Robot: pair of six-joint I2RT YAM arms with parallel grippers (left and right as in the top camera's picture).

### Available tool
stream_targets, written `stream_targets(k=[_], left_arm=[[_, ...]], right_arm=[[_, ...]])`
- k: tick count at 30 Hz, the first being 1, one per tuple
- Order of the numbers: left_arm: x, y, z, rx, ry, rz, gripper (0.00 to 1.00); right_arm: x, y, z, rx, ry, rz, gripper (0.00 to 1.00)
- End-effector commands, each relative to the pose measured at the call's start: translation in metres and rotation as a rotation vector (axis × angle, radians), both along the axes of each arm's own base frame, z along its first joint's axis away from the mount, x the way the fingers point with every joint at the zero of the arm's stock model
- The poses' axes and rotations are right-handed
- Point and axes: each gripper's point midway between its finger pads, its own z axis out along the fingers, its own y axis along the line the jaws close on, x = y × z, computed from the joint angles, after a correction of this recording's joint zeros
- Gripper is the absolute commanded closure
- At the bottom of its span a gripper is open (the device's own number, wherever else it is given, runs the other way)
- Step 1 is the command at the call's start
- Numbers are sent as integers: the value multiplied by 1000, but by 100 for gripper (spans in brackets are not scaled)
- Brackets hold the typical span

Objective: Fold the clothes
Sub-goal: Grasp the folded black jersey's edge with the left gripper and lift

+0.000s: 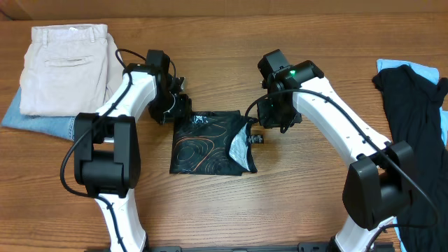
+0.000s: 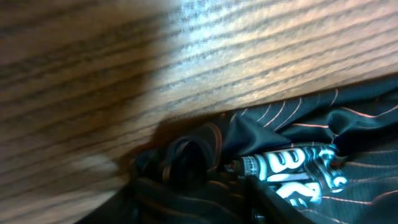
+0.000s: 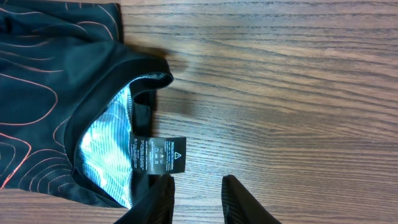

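The clothes, a black shirt [image 1: 210,143] with thin orange contour lines, lies folded into a rough square at the table's middle. Its collar, pale lining and black care label [image 3: 158,154] face right. My left gripper [image 1: 178,110] is down at the shirt's far left corner. In the left wrist view bunched black fabric [image 2: 205,155] with a white logo [image 2: 292,171] fills the bottom, and the jaws are lost in the dark. My right gripper [image 3: 198,185] hovers just right of the collar, open over bare wood, its left fingertip [image 3: 166,186] beside the label.
Folded beige trousers [image 1: 66,66] lie on blue jeans [image 1: 38,119] at the far left. A black garment [image 1: 413,105] on a light blue one [image 1: 420,68] drapes along the right edge. Bare wood surrounds the shirt.
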Motion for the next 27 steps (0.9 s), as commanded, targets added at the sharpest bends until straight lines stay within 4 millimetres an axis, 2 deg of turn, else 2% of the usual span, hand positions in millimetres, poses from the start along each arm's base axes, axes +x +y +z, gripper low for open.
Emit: stream_targets(k=[1,4,5,7,10,13,20,27], left_arm=[[-7,-1,-6,-8,15,-59,59],[-7,0,-7,-1,10,-71,68],[-6,0,-7,0,7,-72,75],[-6,1,-7,2,4,-79,96],[-3,10,-6,54,-7,-75,96],[9,44,7,206,-32,-4,96],[39,132,82,498,-100,134,96],[77,184,161,515,-284,283,96]], right_arm=[[4,2,9,7,-30,4,71],[4,1,9,7,-30,4,71],[4,1,9,6,-29,4,71],[4,1,9,6,-29,4,71],[4,1,9,6,-28,4,71],[3,1,9,5,-27,4,71],[2,0,8,1,-19,4,71],[2,0,8,1,-19,4,71]])
